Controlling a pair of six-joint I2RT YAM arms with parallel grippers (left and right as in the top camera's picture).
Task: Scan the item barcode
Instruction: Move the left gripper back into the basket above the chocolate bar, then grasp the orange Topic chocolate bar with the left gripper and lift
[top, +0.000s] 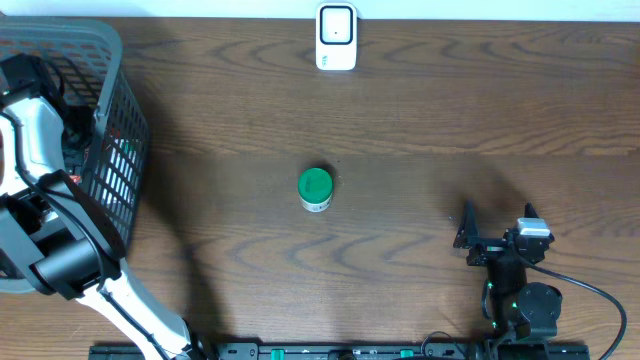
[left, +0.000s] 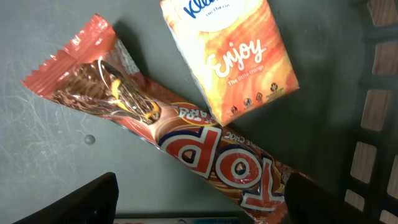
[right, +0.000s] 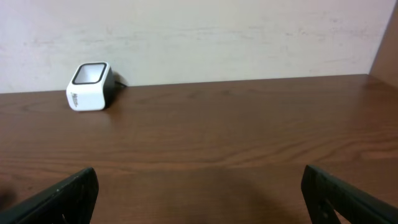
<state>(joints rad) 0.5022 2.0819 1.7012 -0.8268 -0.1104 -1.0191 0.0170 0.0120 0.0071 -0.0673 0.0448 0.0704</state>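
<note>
In the left wrist view, a red chocolate bar wrapper (left: 186, 134) lies slantwise on the grey basket floor. An orange tissue pack (left: 230, 53) sits beside its upper edge. My left gripper (left: 202, 186) hangs open over the bar's lower end, its right finger (left: 311, 202) at the wrapper's edge and its left finger well clear of it. Overhead, the left arm (top: 30, 120) reaches into the basket (top: 115, 60). The white barcode scanner (top: 336, 37) stands at the table's far edge. My right gripper (top: 497, 225) rests open and empty at the near right, facing the scanner (right: 90, 86).
A small jar with a green lid (top: 315, 188) stands in the middle of the wooden table. The grey mesh basket's wall (left: 376, 118) rises close to the right of the left gripper. Cables trail from the right arm's base (top: 600, 300).
</note>
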